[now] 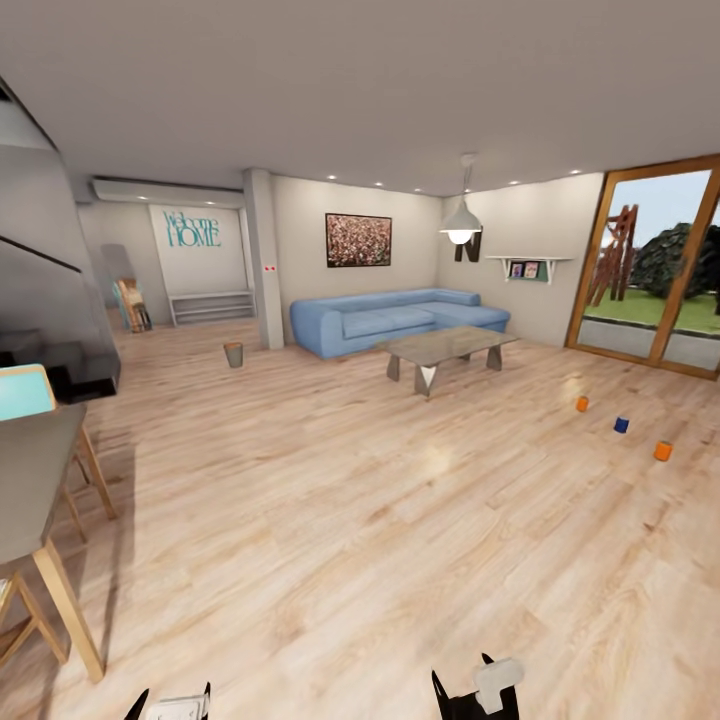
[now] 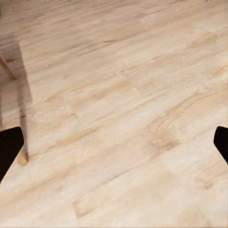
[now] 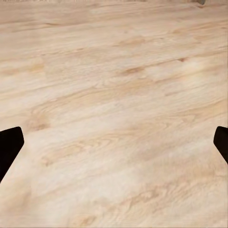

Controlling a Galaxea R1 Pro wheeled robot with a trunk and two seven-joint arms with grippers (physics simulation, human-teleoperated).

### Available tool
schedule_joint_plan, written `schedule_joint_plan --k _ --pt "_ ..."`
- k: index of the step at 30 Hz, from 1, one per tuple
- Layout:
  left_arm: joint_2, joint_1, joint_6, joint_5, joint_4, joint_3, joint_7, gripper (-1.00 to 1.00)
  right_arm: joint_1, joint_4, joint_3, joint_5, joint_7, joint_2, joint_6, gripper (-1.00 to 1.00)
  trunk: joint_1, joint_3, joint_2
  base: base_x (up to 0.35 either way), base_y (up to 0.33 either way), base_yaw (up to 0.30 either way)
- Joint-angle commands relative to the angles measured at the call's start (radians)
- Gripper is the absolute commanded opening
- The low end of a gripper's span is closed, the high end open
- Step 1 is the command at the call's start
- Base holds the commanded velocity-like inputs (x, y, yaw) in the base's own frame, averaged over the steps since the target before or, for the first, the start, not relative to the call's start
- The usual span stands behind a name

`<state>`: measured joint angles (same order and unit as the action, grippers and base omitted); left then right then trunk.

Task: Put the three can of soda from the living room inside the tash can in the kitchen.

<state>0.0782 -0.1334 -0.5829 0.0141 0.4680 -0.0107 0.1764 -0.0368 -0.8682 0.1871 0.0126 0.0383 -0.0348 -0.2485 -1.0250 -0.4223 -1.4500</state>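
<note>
Three soda cans stand on the light wood floor at the right of the head view: an orange can [image 1: 582,404], a blue can [image 1: 621,425] and a second orange can [image 1: 663,451]. Far off by a grey pillar stands the small grey trash can [image 1: 233,355]. My left gripper [image 1: 170,703] and right gripper [image 1: 476,692] peek in at the bottom edge, far from the cans. In both wrist views the black fingertips [image 2: 10,147] [image 3: 9,146] stand wide apart over bare floor, so both grippers are open and hold nothing.
A blue corner sofa [image 1: 395,320] and a low grey coffee table [image 1: 446,350] stand mid-room. Wood-framed glass doors [image 1: 655,270] are at the right. A grey table [image 1: 30,480] with wooden legs and a teal chair sits at the left. Dark stairs [image 1: 50,320] rise beyond it.
</note>
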Motion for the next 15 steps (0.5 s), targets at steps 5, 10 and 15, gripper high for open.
schedule_joint_plan --k 5,10,15 --pt "0.000 0.000 0.000 0.000 0.001 0.000 0.000 1.00 0.000 0.000 0.000 0.001 0.000 0.000 0.000 1.00 0.000 0.000 0.000 0.324 0.093 0.000" --pt "0.000 0.000 0.000 0.000 0.001 0.000 0.000 1.00 0.000 0.000 0.000 0.002 0.000 0.001 0.000 1.00 0.000 0.000 0.000 0.324 0.093 0.000" --pt "0.000 0.001 0.000 0.000 0.004 0.000 0.000 1.00 0.000 -0.001 0.000 0.003 0.000 0.001 0.000 1.00 0.000 0.000 0.000 0.324 0.089 0.000"
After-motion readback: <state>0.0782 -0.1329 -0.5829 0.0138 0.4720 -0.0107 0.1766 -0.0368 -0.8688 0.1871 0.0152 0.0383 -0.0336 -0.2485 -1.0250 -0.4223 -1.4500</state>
